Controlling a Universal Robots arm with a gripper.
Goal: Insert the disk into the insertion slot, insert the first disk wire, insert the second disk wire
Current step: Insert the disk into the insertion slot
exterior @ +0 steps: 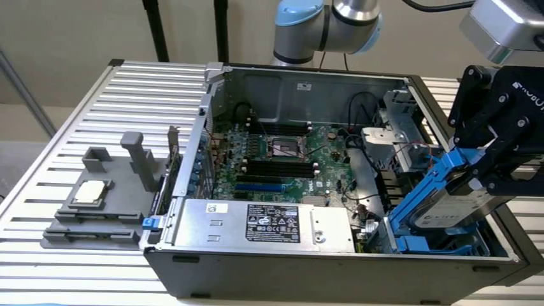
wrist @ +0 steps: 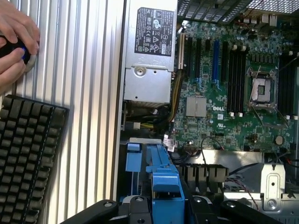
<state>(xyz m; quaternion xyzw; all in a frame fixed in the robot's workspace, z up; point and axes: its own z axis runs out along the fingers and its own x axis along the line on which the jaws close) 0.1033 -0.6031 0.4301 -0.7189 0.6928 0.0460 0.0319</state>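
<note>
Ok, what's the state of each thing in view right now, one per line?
the disk, tilted, lower end at the insertion slot, not seated
jaws, closed on the disk
the insertion slot, not yet filled
computer case, on its side, side panel off, interior exposed
person's hand, resting on a small black device

Keyboard point(wrist: 28, 158), motherboard point(exterior: 293, 169), silver power supply point(exterior: 255, 223)
</note>
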